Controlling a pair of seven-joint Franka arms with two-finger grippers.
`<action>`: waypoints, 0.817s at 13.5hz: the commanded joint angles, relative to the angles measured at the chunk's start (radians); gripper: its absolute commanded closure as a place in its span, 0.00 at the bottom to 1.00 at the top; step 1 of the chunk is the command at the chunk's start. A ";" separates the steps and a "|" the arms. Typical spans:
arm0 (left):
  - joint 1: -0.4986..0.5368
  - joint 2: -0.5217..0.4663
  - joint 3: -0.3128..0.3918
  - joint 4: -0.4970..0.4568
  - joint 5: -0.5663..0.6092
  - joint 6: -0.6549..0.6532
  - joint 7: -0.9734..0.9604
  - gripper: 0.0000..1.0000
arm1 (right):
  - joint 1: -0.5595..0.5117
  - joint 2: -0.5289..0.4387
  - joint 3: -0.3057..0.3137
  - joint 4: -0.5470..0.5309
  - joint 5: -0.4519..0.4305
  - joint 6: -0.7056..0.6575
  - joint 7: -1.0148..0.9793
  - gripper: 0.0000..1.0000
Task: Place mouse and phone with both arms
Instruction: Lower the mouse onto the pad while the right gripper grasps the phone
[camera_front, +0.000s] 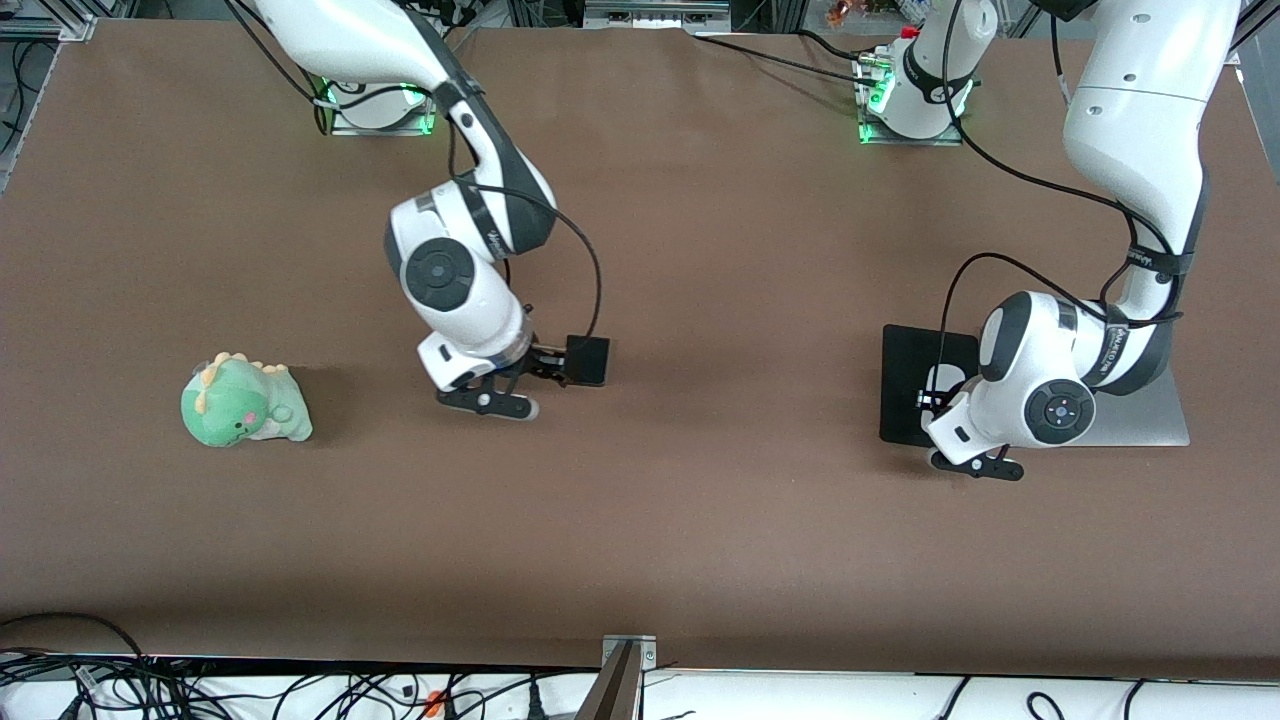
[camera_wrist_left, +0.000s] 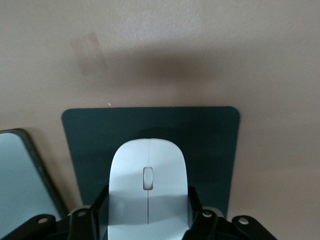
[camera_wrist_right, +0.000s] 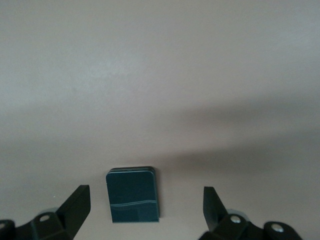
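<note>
The white mouse (camera_wrist_left: 148, 180) sits between the fingers of my left gripper (camera_wrist_left: 147, 196), which is shut on its sides. In the front view only a bit of the mouse (camera_front: 940, 381) shows under the left gripper (camera_front: 936, 399), over the black mouse pad (camera_front: 908, 385). I cannot tell whether the mouse touches the pad (camera_wrist_left: 150, 127). The small black phone (camera_front: 588, 360) lies flat on the brown table near its middle. My right gripper (camera_front: 552, 362) is well above the phone, open. In the right wrist view the phone (camera_wrist_right: 133, 195) shows below, between the spread fingers of that gripper (camera_wrist_right: 146, 194), touching neither.
A green dinosaur plush (camera_front: 245, 402) lies toward the right arm's end of the table. A flat silver plate (camera_front: 1150, 420) lies beside the mouse pad under the left arm, and its edge (camera_wrist_left: 17, 182) shows in the left wrist view.
</note>
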 joint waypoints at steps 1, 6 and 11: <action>0.035 -0.055 -0.018 -0.134 -0.021 0.126 0.019 0.73 | 0.049 0.010 -0.013 -0.077 0.010 0.121 0.012 0.00; 0.035 -0.056 -0.021 -0.141 -0.021 0.148 0.012 0.00 | 0.149 0.072 -0.031 -0.151 -0.008 0.275 0.087 0.00; 0.032 -0.116 -0.021 -0.122 -0.017 0.134 0.015 0.00 | 0.207 0.081 -0.079 -0.191 -0.093 0.281 0.098 0.00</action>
